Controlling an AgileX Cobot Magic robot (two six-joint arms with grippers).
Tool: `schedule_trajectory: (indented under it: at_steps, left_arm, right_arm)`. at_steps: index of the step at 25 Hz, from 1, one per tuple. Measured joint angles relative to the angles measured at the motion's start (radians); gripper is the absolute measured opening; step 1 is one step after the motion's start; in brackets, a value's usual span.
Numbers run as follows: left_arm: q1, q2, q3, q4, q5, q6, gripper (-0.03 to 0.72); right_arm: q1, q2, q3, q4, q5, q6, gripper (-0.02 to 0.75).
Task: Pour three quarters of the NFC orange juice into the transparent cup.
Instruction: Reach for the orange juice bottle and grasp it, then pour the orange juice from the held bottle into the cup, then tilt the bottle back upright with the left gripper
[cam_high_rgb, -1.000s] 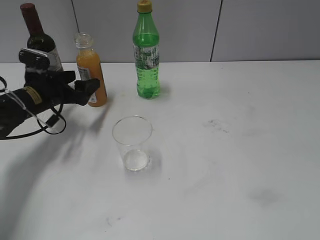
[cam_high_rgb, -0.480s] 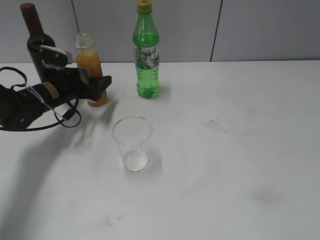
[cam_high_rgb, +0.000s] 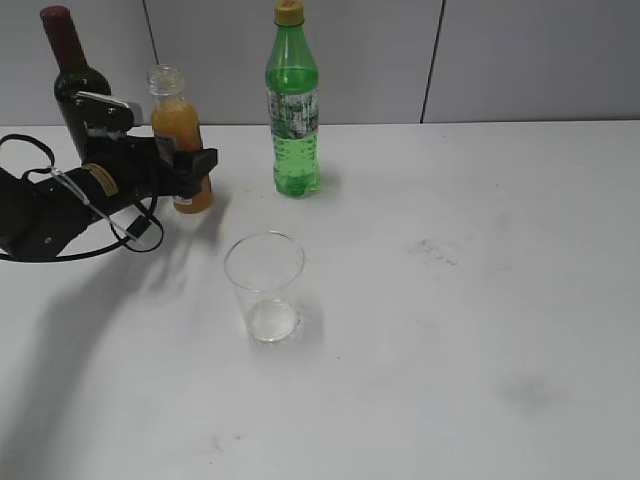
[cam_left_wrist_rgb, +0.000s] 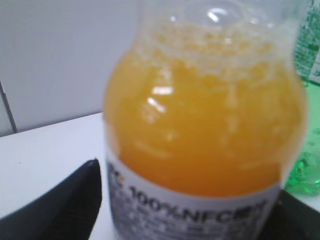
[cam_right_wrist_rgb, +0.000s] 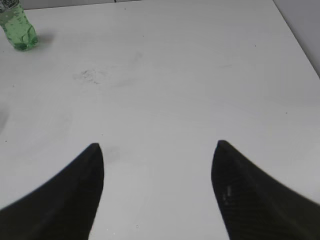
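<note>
Far left on the white table (cam_high_rgb: 480, 300), a dark wine bottle (cam_high_rgb: 72, 75) stands at the back by the wall. Just in front of it the left gripper (cam_high_rgb: 190, 172) reaches in from the edge, its black fingers set either side of the NFC orange juice (cam_high_rgb: 180, 140). Up close in the left wrist view the bottle (cam_left_wrist_rgb: 200, 150) fills the frame between the two fingers (cam_left_wrist_rgb: 75, 205); whether they press the plastic or merely bracket it, I cannot tell. The bottle stands upright, uncapped, juice up to the shoulder. Moving right, the green bottle (cam_high_rgb: 293, 110) stands at the back, yellow cap on. Nearer the camera, well apart from the juice, sits the transparent cup (cam_high_rgb: 264, 288), upright. Over on the right, the right gripper (cam_right_wrist_rgb: 157, 175) hangs above bare table, jaws spread wide, holding nothing.
</note>
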Motion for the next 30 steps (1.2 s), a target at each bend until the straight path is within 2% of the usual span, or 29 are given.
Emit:
schedule_trajectory:
  at_steps: [6, 14, 22, 25, 30]
  left_arm:
    - [0.000, 0.000, 0.000, -0.001, -0.002, 0.000, 0.472]
    - [0.000, -0.019, 0.022, -0.001, 0.003, -0.001, 0.473]
    - [0.000, -0.147, 0.196, -0.017, 0.011, 0.058, 0.473]
    - [-0.006, -0.222, 0.288, -0.077, 0.011, 0.109, 0.473]
    - [-0.070, -0.361, 0.448, -0.288, 0.003, 0.317, 0.473]
  right_arm:
    - [0.000, 0.000, 0.000, 0.000, 0.000, 0.000, 0.519]
    - [0.000, 0.000, 0.000, 0.000, 0.000, 0.000, 0.519]
    - [0.000, 0.000, 0.000, 0.000, 0.000, 0.000, 0.519]
    - [0.000, 0.000, 0.000, 0.000, 0.000, 0.000, 0.519]
    - [0.000, 0.000, 0.000, 0.000, 0.000, 0.000, 0.519]
